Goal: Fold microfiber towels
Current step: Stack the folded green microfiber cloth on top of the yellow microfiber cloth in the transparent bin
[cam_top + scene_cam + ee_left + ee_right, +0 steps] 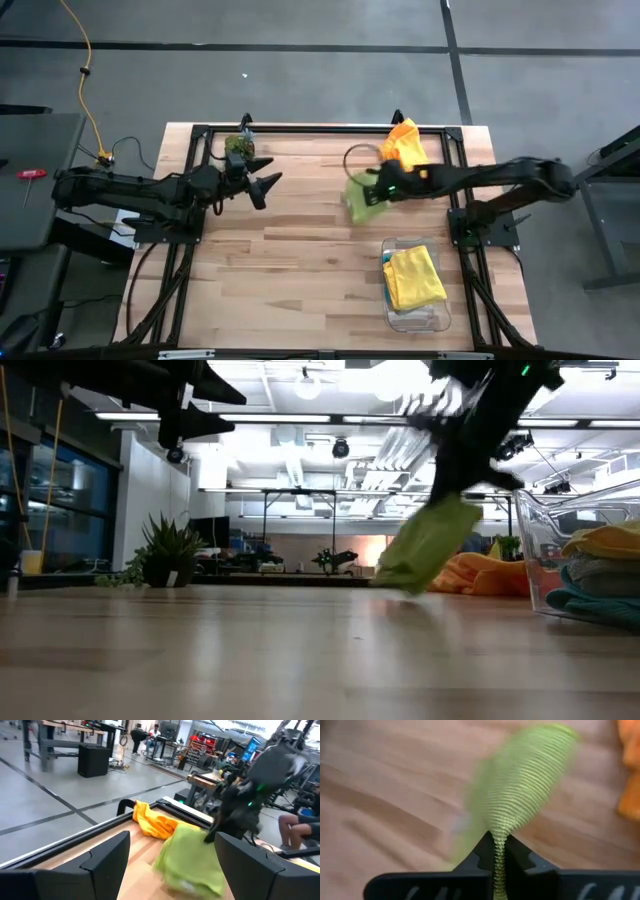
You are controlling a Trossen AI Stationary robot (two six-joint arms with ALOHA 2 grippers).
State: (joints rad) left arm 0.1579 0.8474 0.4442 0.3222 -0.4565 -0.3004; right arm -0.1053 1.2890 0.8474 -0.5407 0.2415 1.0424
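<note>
A lime green microfiber towel hangs bunched from my right gripper, which is shut on it right of the table's middle. The low view shows the green towel slanting down, its lower end close to the tabletop. An orange towel lies crumpled at the far edge just behind. My left gripper hovers open left of the middle, level and pointing toward the green towel, touching nothing. My right gripper pinches a gathered bunch of the green towel between its two fingertips, several layers squeezed together. The fingers slant down from the table's right side. The towel hangs slack and crumpled below them; whether its lower end touches the table I cannot tell.
A clear plastic bin at the near right holds a folded yellow towel, with grey and teal cloth under it. A small dark-green plant clump sits at the far left. Bare wood lies in the middle and near left.
</note>
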